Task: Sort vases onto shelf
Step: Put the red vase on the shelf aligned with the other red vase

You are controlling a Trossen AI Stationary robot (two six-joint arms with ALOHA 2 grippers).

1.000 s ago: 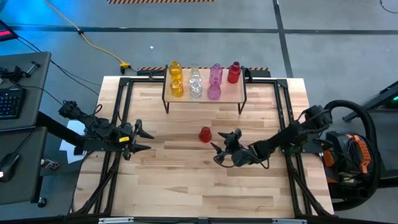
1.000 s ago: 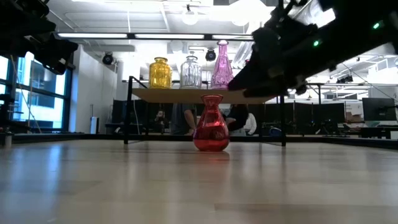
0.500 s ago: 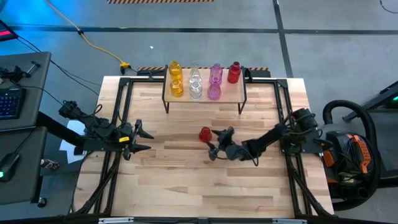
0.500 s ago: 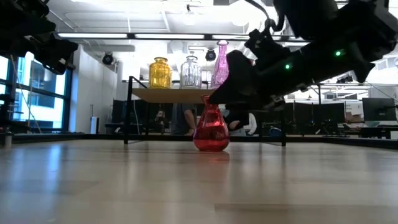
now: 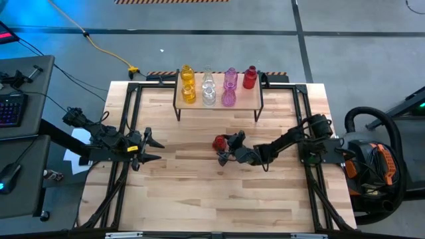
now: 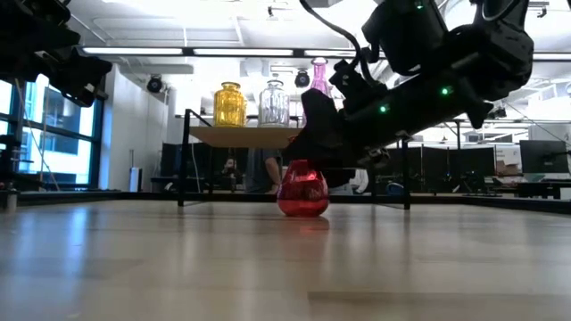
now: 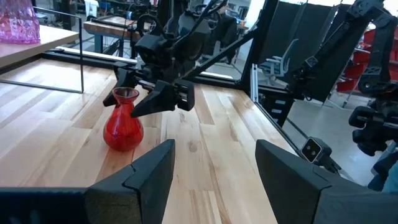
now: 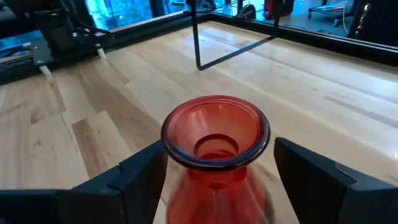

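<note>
At worktop (image 5: 199, 199) centre, shelf (image 5: 242, 101) stands toward 12 o'clock, carrying seven vases: two yellow, two clear, two pink, one red. Right gripper (image 5: 224, 147) reaches in from 3 o'clock, jaws open either side of the neck of the upright red vase (image 5: 218, 143). Left gripper (image 5: 154, 149) waits at 9 o'clock, jaws apart, empty

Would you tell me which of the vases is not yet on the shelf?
The red vase standing alone on the table, its neck between the right gripper's open fingers. The other seven, including the second red one, stand on the shelf.
</note>
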